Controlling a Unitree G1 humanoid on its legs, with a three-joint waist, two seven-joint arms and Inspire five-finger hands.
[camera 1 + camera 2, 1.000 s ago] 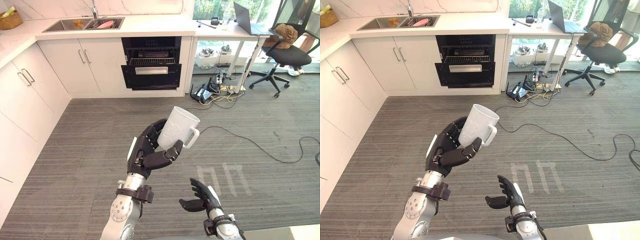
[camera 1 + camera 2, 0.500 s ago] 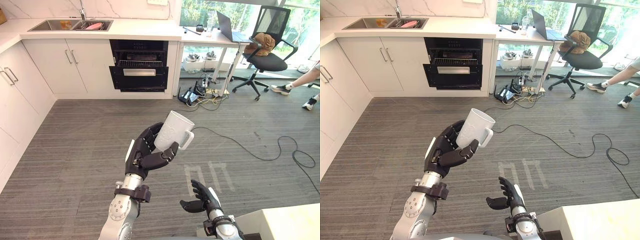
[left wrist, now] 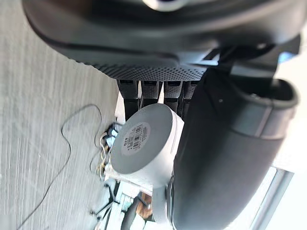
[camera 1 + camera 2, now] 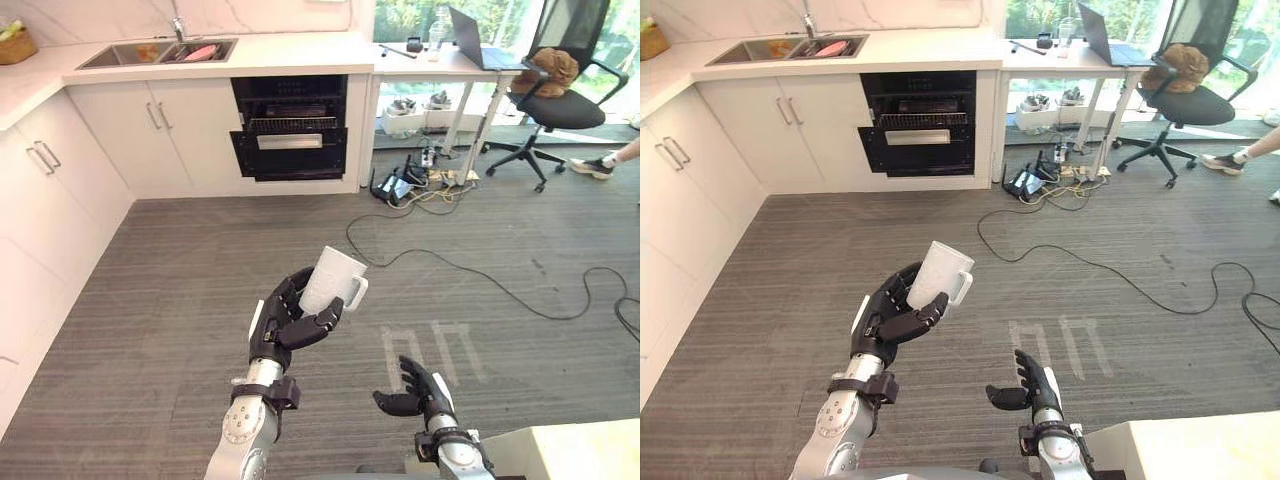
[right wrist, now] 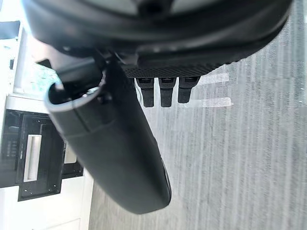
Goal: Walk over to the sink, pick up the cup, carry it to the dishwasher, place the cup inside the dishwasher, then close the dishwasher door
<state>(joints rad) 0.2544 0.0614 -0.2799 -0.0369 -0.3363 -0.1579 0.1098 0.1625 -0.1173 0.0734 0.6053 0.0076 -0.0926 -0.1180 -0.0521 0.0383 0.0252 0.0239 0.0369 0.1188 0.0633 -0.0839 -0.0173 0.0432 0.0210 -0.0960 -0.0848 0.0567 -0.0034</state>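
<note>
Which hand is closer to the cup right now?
Left. The left hand is curled round the cup, holding it above the floor; the right hand is open, lower and to the right, clear of it.

Barcode sticker (image 3: 134, 138) on cup (image 3: 160, 155) base; digits apparently illegible.

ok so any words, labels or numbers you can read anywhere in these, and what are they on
Barcode sticker on the base of the white cup in the left robot hand: print too small to read.
White marks on the grey floor: plain strokes, no legible letters.
Dishwasher front: no readable text.
</note>
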